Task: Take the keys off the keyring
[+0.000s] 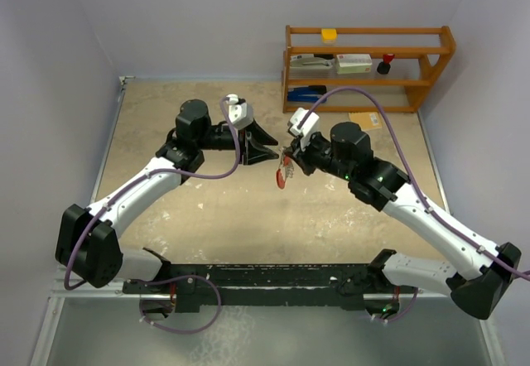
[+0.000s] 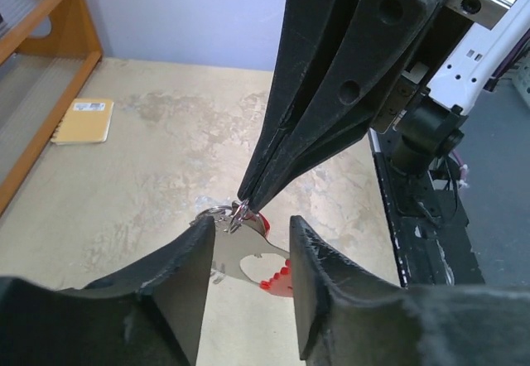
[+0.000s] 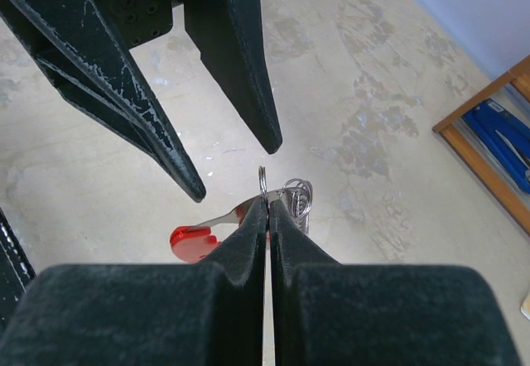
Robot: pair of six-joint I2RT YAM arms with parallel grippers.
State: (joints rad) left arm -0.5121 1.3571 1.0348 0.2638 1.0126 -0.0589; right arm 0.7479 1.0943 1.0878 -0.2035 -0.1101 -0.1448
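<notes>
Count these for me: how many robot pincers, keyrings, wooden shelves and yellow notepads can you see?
pincers: 2, the left pincer and the right pincer
keyring: 1
wooden shelf: 1
yellow notepad: 1
total: 5
</notes>
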